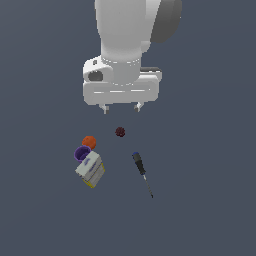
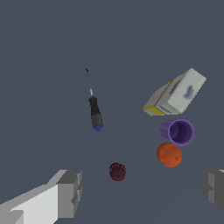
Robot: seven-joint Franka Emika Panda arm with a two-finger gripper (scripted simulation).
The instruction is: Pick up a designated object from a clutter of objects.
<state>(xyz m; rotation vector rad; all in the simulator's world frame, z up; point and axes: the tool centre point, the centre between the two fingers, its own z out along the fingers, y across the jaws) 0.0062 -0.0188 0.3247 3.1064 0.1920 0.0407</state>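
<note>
The smooth orange-red ball (image 1: 89,142) lies on the grey floor, touching the purple cup (image 1: 82,153); it also shows in the wrist view (image 2: 169,155) beside the cup (image 2: 177,131). My gripper (image 1: 121,107) is open and empty, high above the floor, over the small dark red bumpy ball (image 1: 120,132) and to the exterior view's right of the orange ball. In the wrist view the fingers (image 2: 69,192) stand wide apart with the dark red ball (image 2: 117,171) between them.
A white-and-yellow box (image 1: 90,170) lies next to the cup, also in the wrist view (image 2: 176,94). A black-handled screwdriver (image 1: 141,172) lies to the exterior view's right, also in the wrist view (image 2: 94,109).
</note>
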